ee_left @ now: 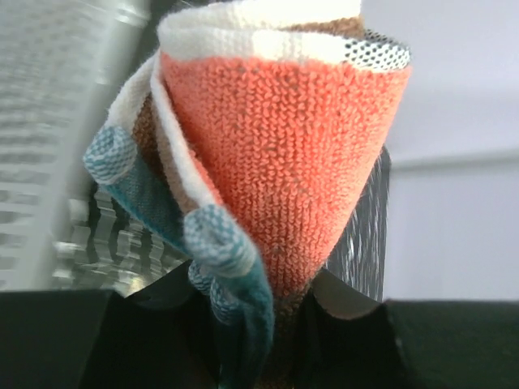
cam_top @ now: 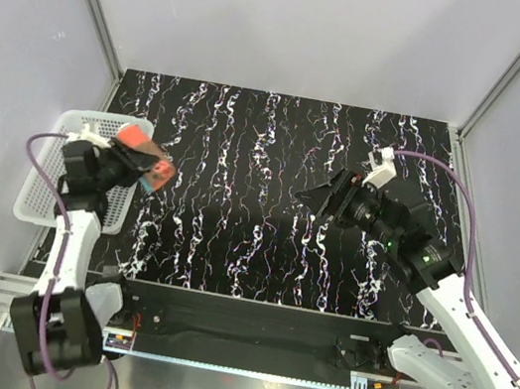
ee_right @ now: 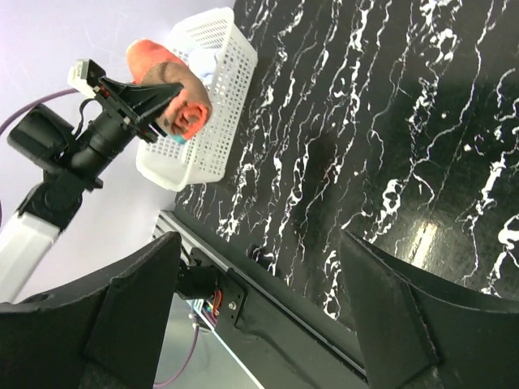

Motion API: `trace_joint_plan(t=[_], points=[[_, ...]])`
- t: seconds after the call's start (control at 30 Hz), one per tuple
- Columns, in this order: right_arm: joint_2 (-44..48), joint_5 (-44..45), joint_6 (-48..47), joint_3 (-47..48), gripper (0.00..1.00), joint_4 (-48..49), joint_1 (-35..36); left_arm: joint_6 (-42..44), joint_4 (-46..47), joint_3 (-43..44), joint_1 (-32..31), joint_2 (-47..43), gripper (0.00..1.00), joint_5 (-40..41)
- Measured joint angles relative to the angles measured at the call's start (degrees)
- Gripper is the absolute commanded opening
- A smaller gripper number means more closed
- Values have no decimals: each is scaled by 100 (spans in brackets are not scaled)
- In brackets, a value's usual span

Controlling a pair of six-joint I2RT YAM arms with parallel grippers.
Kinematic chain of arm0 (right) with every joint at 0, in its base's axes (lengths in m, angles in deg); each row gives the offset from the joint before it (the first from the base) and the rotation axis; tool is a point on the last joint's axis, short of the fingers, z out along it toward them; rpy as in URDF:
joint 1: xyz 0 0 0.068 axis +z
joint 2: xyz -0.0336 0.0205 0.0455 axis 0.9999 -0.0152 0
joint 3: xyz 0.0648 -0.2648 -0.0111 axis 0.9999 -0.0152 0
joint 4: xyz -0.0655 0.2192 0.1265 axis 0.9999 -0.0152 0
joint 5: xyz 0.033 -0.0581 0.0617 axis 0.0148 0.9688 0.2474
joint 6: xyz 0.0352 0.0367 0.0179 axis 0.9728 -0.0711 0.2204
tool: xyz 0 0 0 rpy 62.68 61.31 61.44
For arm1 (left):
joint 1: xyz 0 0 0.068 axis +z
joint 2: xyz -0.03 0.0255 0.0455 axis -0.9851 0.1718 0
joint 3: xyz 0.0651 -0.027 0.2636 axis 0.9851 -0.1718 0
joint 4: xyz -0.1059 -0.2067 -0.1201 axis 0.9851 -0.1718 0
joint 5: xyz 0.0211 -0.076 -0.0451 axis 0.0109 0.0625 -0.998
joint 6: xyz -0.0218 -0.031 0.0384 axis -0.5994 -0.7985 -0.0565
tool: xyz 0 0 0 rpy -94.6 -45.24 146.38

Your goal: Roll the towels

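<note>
Towel [cam_top: 152, 161], rolled, rust and orange, was pinched in the left claw [cam_top: 134, 168] at the basket's [cam_top: 37, 201] right edge.
The grip sat around the middle and its teal edge hung loose, so the roll risked unwinding or snagging the rim. The right claw [cam_top: 318, 197] was wide and empty.

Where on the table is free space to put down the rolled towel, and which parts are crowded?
Free: the middle of the table, between the white basket and the right gripper, and the far strip by the back wall. Crowded: the left edge, where the left gripper holds the rolled towel by the basket, and right-centre, under the open right gripper.
</note>
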Motion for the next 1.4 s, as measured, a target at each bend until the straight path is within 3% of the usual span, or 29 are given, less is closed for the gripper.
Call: trace_joint_plan(t=[0.13, 0.4, 0.83, 1.03, 1.17, 1.4], points=[[-9, -37, 26, -37, 85, -15, 0, -46, 39, -2, 1097, 697, 0, -190], [-214, -164, 50, -83, 85, 90, 0, -350, 426, -72, 2210, 1228, 0, 35], [-940, -553, 55, -109, 84, 369, 0, -1185, 2430, -920, 2284, 2271, 1, 1196], [-1095, -680, -72, -66, 85, 339, 0, -1567, 3886, -994, 2284, 3075, 15, 1311], [-1228, -737, -140, -44, 84, 348, 0, -1744, 4310, -909, 2284, 3748, 24, 1309], [-1558, -826, -170, -39, 84, 468, 0, -1910, 5121, -590, 2251, 4649, 49, 1202]])
